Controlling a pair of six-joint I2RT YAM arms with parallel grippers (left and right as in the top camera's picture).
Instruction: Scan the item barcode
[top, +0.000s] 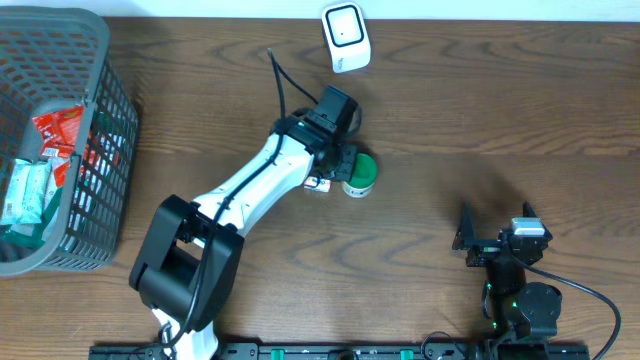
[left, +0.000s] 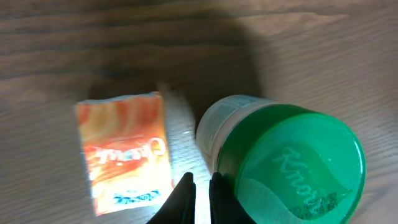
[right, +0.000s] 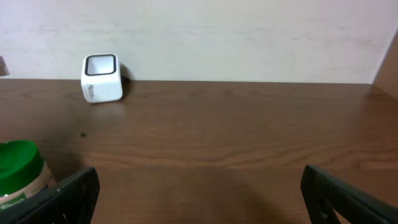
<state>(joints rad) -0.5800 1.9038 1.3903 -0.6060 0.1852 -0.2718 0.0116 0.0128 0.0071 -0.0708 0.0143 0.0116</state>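
Left claw (left: 200, 198): jaws pinched together with nothing between them, tips hanging just over the surface (left: 311, 50) in the gap between two items

Orange packet (left: 126, 149): flat on the surface, just left of the tips in the wrist view; its long axis ran roughly the way the fingers pointed; apart from them

Green-lidded jar (left: 292, 168): upright with the lid on top, just right of the tips; whether it touched the claw could not be told

Which of the two was the item to scan could not be told. Both lay beside the left claw and well apart from the right. Judged: the jaws would have to spread before any grip

Scanner (top: 345, 38): white, at the far edge, beyond the left claw

Right claw (top: 497, 237): jaws at full spread, empty, parked near right

Basket (top: 115, 130): far left, holding packets
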